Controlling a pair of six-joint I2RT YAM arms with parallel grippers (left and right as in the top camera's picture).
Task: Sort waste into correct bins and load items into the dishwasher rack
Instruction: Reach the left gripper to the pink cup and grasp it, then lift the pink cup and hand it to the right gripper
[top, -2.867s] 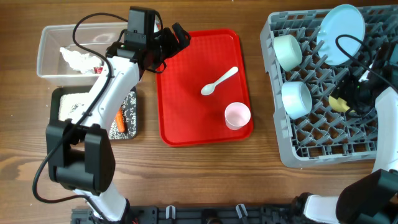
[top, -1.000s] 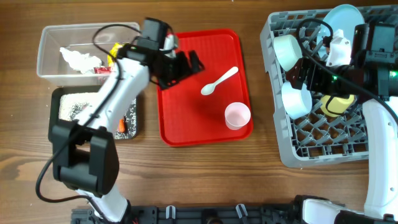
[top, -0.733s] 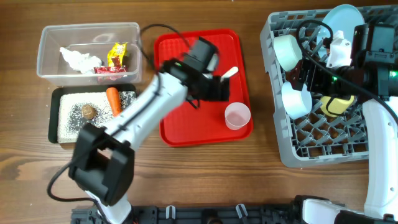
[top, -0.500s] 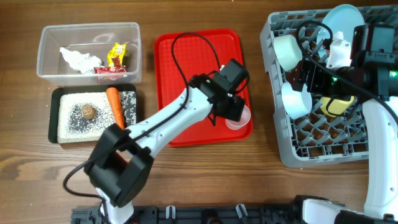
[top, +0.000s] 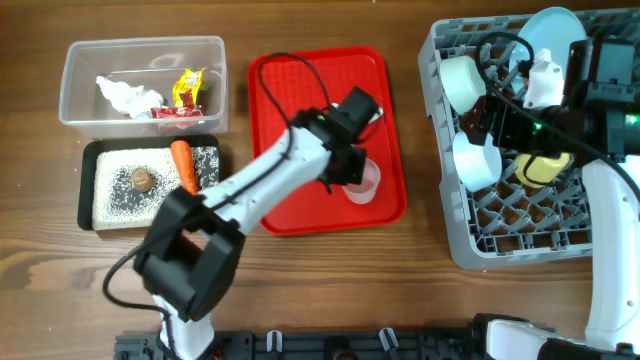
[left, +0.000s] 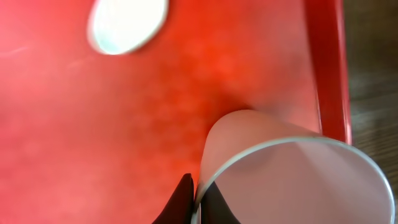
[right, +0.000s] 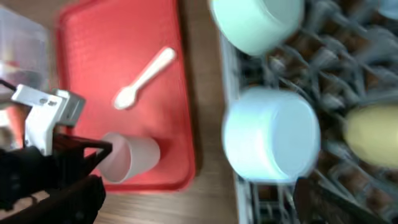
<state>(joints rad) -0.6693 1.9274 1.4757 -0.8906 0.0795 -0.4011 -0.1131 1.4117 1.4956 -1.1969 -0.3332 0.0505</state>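
On the red tray the pink cup leans over, and my left gripper is shut on its rim. In the left wrist view one black fingertip sits outside the cup wall and the other inside. The white spoon lies just beyond on the tray, its bowl showing. My right gripper hangs open and empty over the dishwasher rack, between two light blue bowls. The plate and yellow cup stand in the rack.
The clear tub at the back left holds the tissue and the yellow and red wrappers. The black tray in front of it holds the carrot, brown lump and rice grains.
My left arm swung right from the tub across the red tray to the pink cup, and its jaws shut on the rim. The cup tipped and shifted slightly left. The right arm rose and moved left, its jaws opening wider.
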